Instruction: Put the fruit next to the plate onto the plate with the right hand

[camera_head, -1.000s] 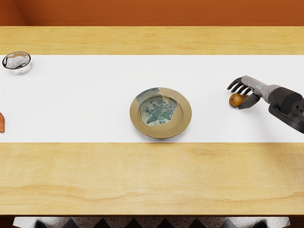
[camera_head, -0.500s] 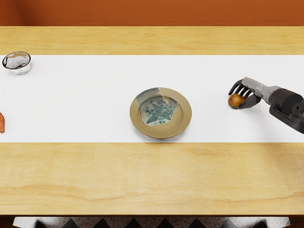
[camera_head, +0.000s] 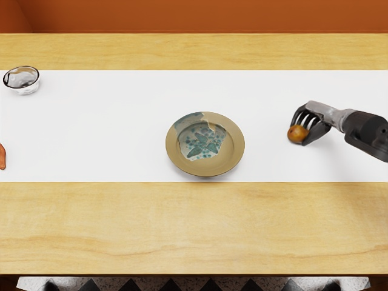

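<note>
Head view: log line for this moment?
right robot hand: shut on fruit | fruit: right of plate, not on it | left arm: not in view

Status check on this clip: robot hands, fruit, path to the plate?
Right robot hand shut on fruit, right of plate. Fruit not yet on plate. Left robot hand not in view. Nothing between fruit and plate.

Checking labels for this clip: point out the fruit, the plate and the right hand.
fruit (camera_head: pixel 296 134), head view, exposed orange side.
plate (camera_head: pixel 206 170), head view, brown rim.
right hand (camera_head: pixel 310 121), head view, middle of hand.
</note>
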`<state>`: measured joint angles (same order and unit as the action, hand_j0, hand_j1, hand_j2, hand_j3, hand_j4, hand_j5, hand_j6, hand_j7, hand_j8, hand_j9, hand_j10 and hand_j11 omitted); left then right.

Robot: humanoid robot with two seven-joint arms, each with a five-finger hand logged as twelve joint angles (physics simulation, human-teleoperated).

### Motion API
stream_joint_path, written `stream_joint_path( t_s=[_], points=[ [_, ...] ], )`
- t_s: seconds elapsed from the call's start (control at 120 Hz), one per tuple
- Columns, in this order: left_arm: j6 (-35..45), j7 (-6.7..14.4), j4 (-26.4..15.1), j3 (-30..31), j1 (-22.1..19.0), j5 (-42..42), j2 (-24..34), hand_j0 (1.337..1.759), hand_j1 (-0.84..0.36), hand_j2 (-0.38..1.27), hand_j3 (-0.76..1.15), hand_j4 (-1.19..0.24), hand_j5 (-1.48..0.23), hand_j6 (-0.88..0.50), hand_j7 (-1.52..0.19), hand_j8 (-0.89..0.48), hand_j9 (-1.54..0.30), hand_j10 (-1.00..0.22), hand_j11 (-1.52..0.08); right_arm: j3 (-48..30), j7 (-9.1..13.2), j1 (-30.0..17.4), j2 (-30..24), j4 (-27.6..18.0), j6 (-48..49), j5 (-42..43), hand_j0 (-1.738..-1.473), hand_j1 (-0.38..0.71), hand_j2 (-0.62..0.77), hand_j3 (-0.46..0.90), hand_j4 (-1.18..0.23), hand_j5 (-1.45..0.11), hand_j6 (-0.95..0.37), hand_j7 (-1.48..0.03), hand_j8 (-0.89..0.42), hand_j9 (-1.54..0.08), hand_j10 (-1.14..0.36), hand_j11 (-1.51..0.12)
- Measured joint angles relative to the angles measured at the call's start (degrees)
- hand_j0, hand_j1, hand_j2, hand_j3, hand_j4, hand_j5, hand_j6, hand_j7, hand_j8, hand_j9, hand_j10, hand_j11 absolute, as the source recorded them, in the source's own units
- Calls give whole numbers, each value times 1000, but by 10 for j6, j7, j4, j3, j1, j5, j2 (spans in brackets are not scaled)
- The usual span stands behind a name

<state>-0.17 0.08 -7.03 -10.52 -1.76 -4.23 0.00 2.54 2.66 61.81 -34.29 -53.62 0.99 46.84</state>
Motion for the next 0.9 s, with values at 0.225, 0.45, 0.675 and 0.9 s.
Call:
stream_joint_path(
  t_s=[0.225, 0.45, 0.675, 0.9],
  points=[
    [0, 0, 0, 0, 0, 0, 0, 1658, 325, 4, 0, -21, -27, -21, -27, -21, -27, -21, -27, -51, 1, 4, -1, 0, 101, -37, -1654, 286, 275, 0, -641, -1032, -567, -1002, -569, -1033, -626, -1045],
    [0, 0, 0, 0, 0, 0, 0, 1658, 325, 4, 0, -21, -27, -21, -27, -21, -27, -21, -27, -61, 3, 28, -2, -1, 177, -96, -1657, 347, 459, 0, -669, -1029, -573, -1006, -599, -1031, -664, -1038],
    [0, 0, 0, 0, 0, 0, 0, 1658, 325, 4, 0, -21, -26, -21, -26, -21, -26, -21, -26, -61, 14, 63, 1, -5, 225, -141, -1658, 385, 537, 0, -666, -1038, -570, -1006, -588, -1033, -655, -1041],
    [0, 0, 0, 0, 0, 0, 0, 1658, 325, 4, 0, -21, -27, -21, -26, -21, -26, -21, -26, -62, 27, 89, 21, -16, 247, -173, -1658, 381, 541, 0, -681, -1034, -582, -1004, -603, -1025, -672, -1032]
  ],
)
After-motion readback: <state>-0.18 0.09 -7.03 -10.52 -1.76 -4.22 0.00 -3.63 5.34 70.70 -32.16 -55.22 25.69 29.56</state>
